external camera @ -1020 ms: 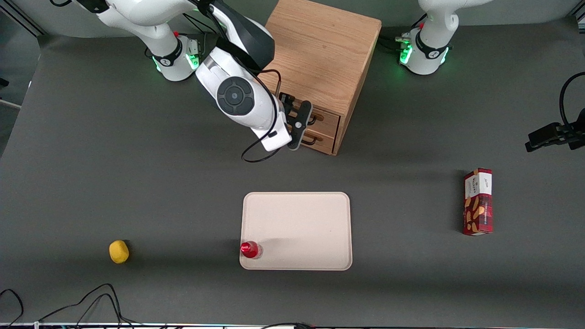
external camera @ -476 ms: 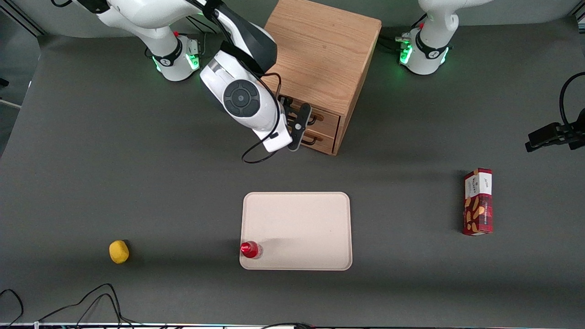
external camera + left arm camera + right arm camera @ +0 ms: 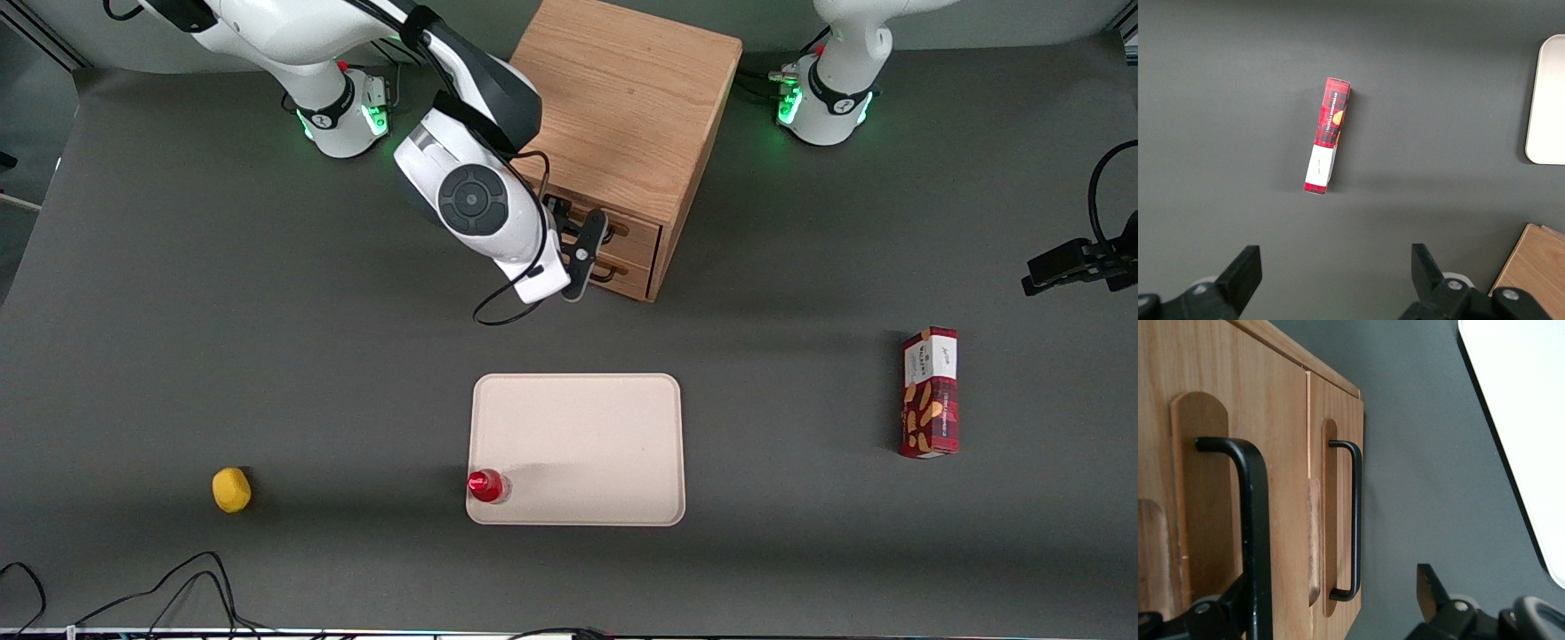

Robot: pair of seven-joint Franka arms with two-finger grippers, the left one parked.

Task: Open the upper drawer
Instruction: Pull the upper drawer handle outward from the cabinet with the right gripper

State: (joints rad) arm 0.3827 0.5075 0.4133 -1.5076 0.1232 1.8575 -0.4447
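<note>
Upper drawer [image 3: 633, 233] sits shut in the cabinet [image 3: 627, 107], its black handle [image 3: 1255, 533] right at the gripper [image 3: 582, 253] — jaws spread wide, nothing held, one finger against the bar, the other off near the lower handle [image 3: 1350, 520]. Risk — closing there could catch the wrong handle or slip off.

Even overhead light, soft shadows, sharp

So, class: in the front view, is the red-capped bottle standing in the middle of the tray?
No, the red-capped bottle stands at a corner of the tray, on the edge nearest the camera.
</note>
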